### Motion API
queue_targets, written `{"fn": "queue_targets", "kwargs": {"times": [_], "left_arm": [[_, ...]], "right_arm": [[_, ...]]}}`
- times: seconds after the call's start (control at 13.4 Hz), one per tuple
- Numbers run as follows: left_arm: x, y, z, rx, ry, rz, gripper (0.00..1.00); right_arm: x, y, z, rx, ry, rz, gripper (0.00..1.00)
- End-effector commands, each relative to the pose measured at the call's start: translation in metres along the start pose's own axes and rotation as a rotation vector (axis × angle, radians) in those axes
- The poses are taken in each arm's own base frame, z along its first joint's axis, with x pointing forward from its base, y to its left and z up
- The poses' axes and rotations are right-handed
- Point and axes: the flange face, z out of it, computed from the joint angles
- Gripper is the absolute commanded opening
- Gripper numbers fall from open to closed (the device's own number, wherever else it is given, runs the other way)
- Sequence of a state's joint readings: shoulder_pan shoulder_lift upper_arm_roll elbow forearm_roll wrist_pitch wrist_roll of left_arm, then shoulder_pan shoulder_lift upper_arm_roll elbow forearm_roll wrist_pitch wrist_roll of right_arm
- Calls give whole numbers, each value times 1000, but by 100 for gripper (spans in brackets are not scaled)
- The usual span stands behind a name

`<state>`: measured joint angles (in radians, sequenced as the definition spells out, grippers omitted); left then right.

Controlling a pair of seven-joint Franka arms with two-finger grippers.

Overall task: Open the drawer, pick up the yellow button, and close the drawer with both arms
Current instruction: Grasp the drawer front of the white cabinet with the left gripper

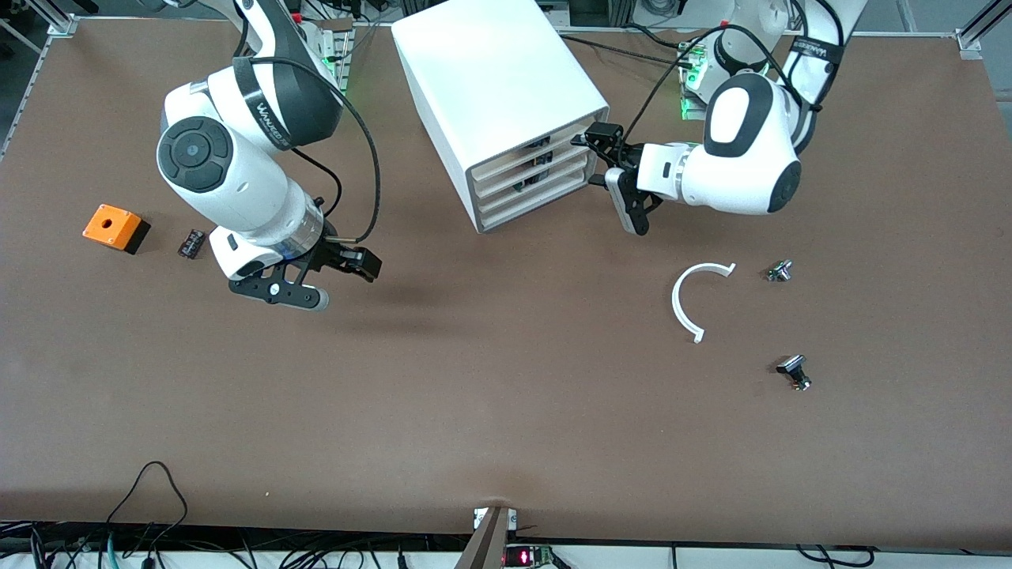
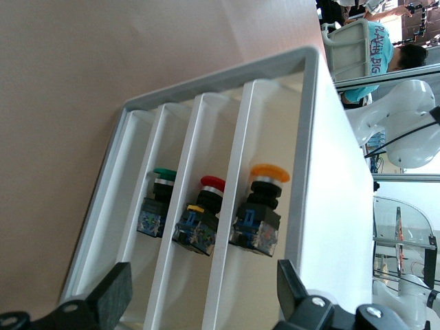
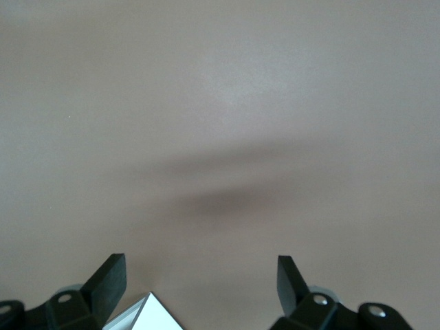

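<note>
- Nearest the front camera, 4 o'clock of counter [image 1: 490, 411] centre: small black-and-silver part [image 1: 794, 371]. Above it, a white C-shaped ring [image 1: 686, 304] and a second small part [image 1: 779, 271]. None belong to the job.
- 9 o'clock side: right claw [image 1: 332, 278] hangs over bare counter, released, nothing between its fingers. That arm waits. Orange square box [image 1: 115, 227] and a small black part [image 1: 191, 243] lie just past it toward 9.
- 12 o'clock: white cabinet [image 1: 490, 71], fronts turned toward 4. Left claw [image 1: 601, 170] is right at the fronts, spread wide, gripping nothing.
- Top drawer [image 1: 545, 142] looks shut. The button [image 2: 260, 206] sits inside it, orange-yellow cap showing; red and green ones sit in the trays below.
- Risks: fronts stack closely, so a slightly low approach could catch the wrong tray. One-sided pull might skew the drawer or drag the cabinet. A jerk could tip the button.
</note>
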<state>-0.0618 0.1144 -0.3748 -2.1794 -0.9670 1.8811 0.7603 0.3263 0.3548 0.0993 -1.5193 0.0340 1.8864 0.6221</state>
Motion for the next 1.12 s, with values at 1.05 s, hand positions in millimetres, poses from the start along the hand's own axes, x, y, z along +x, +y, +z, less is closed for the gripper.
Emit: {"fn": "queue_targets", "kwargs": {"times": [1.05], "left_arm": [[-35,21,58,42,-46,67,67]], "right_arm": [[2,-6,-3,14,6,21,99]]}}
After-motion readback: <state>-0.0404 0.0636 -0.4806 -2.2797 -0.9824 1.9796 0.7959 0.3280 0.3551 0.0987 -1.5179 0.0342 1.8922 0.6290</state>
